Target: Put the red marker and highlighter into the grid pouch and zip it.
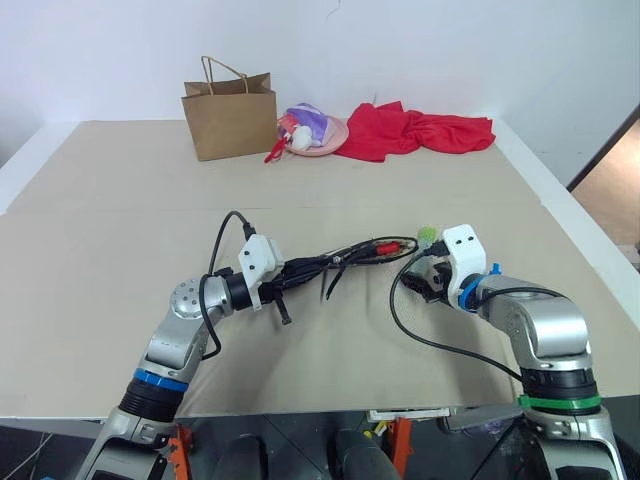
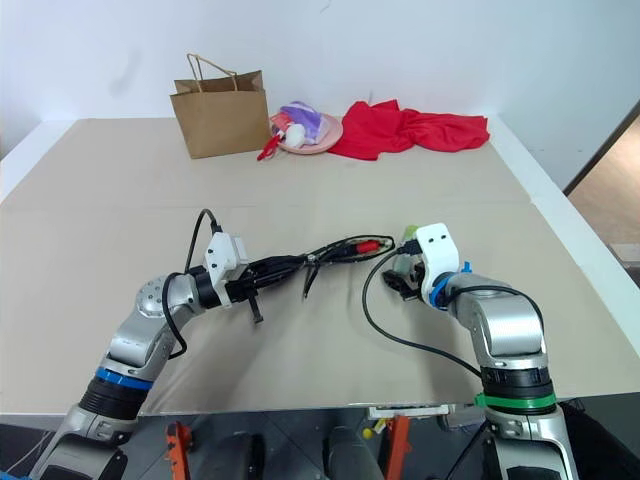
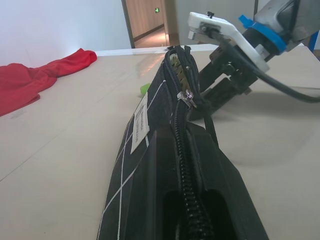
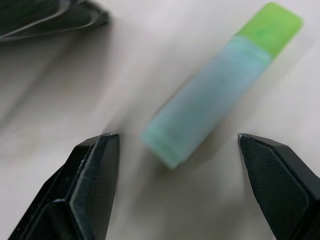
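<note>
Highlighter [image 1: 428,236]: from the head view you see its green cap at 12 o'clock of the right gripper [image 1: 418,281], body partly hidden. The red marker [image 1: 383,247] lies inside the grid pouch [image 1: 335,261], clenched in the left gripper [image 1: 290,272]. Brown paper bag [image 1: 231,114] and red cloth [image 1: 415,130] sit far back. In the right wrist view the highlighter [image 4: 215,95] lies on the table, blurred, between released fingers [image 4: 92,175]. In the left wrist view the pouch's [image 3: 165,165] zipper [image 3: 183,125] gapes.
</note>
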`<state>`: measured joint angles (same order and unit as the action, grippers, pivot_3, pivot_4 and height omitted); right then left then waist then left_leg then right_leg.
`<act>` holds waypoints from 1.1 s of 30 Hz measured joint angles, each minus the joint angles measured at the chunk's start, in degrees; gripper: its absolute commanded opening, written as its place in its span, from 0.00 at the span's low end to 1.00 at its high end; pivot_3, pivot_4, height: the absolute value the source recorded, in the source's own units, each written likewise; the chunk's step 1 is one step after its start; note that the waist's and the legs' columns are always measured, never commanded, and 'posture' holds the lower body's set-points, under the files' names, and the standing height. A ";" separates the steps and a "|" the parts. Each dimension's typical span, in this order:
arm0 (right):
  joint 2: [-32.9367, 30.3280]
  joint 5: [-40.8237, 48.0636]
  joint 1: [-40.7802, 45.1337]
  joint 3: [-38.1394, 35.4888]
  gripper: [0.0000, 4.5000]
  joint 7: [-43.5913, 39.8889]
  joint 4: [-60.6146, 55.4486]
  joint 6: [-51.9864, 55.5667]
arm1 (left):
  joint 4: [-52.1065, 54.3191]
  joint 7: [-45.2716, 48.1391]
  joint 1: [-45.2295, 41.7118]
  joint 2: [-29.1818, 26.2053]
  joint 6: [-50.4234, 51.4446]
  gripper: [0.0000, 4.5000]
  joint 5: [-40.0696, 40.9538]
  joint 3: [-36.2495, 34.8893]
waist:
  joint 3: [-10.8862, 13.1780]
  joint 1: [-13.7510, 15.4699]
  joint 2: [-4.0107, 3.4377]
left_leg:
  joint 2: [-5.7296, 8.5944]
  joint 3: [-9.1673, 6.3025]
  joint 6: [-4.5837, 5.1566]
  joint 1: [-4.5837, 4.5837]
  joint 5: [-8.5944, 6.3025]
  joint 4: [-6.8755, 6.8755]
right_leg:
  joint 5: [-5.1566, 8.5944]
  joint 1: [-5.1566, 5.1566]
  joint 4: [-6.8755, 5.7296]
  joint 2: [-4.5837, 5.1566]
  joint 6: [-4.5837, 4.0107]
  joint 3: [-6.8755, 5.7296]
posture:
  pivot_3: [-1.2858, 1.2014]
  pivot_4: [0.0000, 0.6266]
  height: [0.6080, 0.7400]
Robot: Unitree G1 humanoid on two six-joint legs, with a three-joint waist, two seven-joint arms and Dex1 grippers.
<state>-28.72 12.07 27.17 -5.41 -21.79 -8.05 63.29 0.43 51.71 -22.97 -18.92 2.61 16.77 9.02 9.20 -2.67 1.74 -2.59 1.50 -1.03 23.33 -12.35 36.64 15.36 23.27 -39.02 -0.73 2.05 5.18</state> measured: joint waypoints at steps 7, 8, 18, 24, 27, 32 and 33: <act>5.69 -0.48 2.86 -2.54 0.91 6.64 2.68 0.53 | 0.03 -0.03 0.03 0.24 -0.05 0.00 -0.02 0.02 | -0.01 -0.09 0.01 | -0.04 0.02 0.01 0.00 0.01 -0.01 | -0.03 0.02 0.00 -0.05 -0.02 0.05 | 0.52 0.24 1.00; 6.58 -0.53 3.01 -2.95 0.91 7.67 2.67 0.74 | 0.03 -0.04 0.03 0.27 -0.06 0.00 -0.02 0.02 | -0.03 -0.09 0.04 | -0.05 0.01 0.01 0.00 0.01 -0.02 | -0.03 0.02 0.00 -0.05 -0.02 0.04 | 0.52 0.24 1.00; 10.99 -2.28 2.89 -4.92 0.46 14.48 3.27 -0.86 | 0.03 -0.10 0.02 0.48 -0.08 0.00 -0.03 0.02 | -0.14 -0.11 0.22 | -0.06 0.05 0.01 -0.03 0.01 -0.02 | -0.05 0.02 0.00 -0.06 -0.01 0.07 | 0.52 0.24 1.00; 9.38 -2.15 2.81 -4.97 0.24 13.22 3.88 -2.10 | 0.03 -0.10 0.02 0.51 -0.11 0.00 -0.03 0.02 | -0.13 -0.08 0.21 | -0.05 0.04 0.01 -0.01 0.01 -0.06 | -0.03 0.04 0.02 -0.05 -0.01 0.06 | 0.52 0.24 1.00; 5.88 -2.29 2.41 -4.04 0.24 10.64 4.29 -5.59 | 0.03 -0.10 0.02 0.45 -0.14 0.00 -0.03 0.01 | -0.04 -0.07 0.08 | 0.02 0.09 0.01 0.05 0.01 -0.06 | 0.01 0.10 0.04 0.02 0.07 0.11 | 0.52 0.24 1.00; -6.42 -1.05 2.14 -2.65 0.24 -2.92 -0.72 -18.80 | 0.14 -0.09 -0.08 0.61 -0.16 0.00 0.00 0.06 | 0.08 -0.05 -0.07 | 0.05 0.08 0.04 0.13 -0.06 -0.14 | 0.09 0.15 0.15 0.03 0.14 0.11 | 0.52 0.24 1.00; -8.76 -1.06 1.74 -2.41 0.24 -5.06 -1.38 -20.97 | 0.14 -0.07 -0.08 0.63 -0.15 0.00 -0.02 0.16 | 0.10 -0.05 -0.12 | 0.05 0.09 0.04 0.13 -0.06 -0.17 | 0.10 0.16 0.19 0.03 0.15 0.11 | 0.52 0.24 1.00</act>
<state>-37.48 11.00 28.92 -7.82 -26.85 -9.43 42.32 0.57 51.64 -23.04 -18.29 2.46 16.76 9.18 9.30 -2.72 1.62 -2.54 1.58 -0.99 23.47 -12.41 36.46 15.46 23.43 -38.84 -0.69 2.19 5.29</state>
